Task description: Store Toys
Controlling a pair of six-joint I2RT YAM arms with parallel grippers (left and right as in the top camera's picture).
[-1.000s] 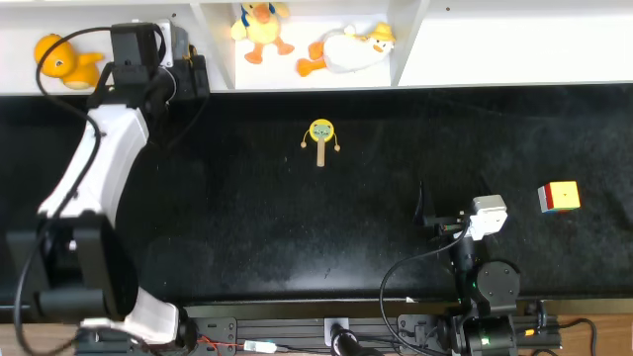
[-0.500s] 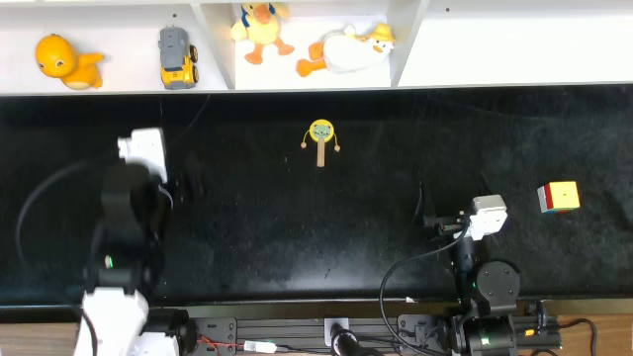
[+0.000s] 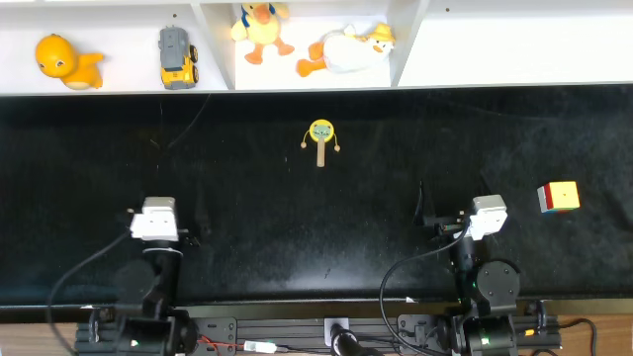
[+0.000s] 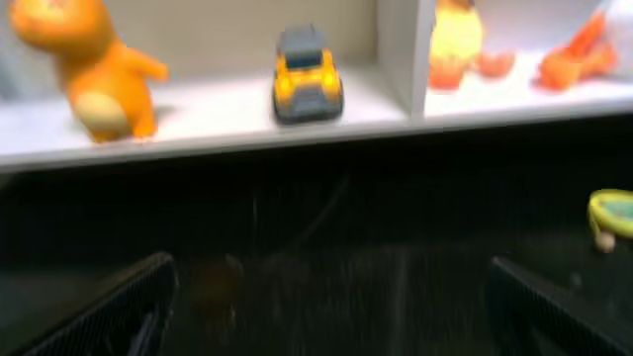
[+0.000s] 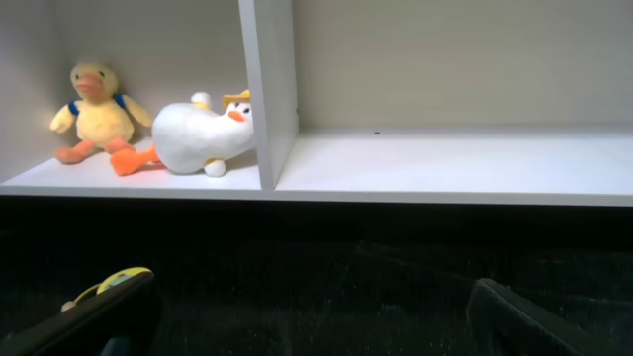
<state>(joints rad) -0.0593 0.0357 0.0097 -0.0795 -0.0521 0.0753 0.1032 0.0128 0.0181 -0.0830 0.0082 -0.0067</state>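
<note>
A yellow-and-grey toy truck (image 3: 178, 57) (image 4: 308, 85) stands on the white shelf (image 3: 495, 59) beside an orange dinosaur-like toy. The neighbouring compartment holds a yellow plush duck (image 3: 262, 30) (image 5: 94, 111) and a white plush goose (image 3: 346, 49) (image 5: 203, 136). A yellow rattle drum (image 3: 320, 138) (image 5: 109, 285) lies on the black table, and a coloured cube (image 3: 559, 197) sits at the right. My left gripper (image 4: 326, 316) is open and holds nothing, well above the table's front left. My right gripper (image 5: 307, 321) is open too, near the front right.
The shelf's right compartment (image 5: 455, 158) has bare floor. The black tabletop (image 3: 316, 247) stretches between the two folded arms, the left arm (image 3: 156, 222) and the right arm (image 3: 485, 218). Cables run along the front edge.
My left arm has drawn back from the shelf to the table's front left, leaving the toy truck standing on the shelf. The right arm has not moved.
</note>
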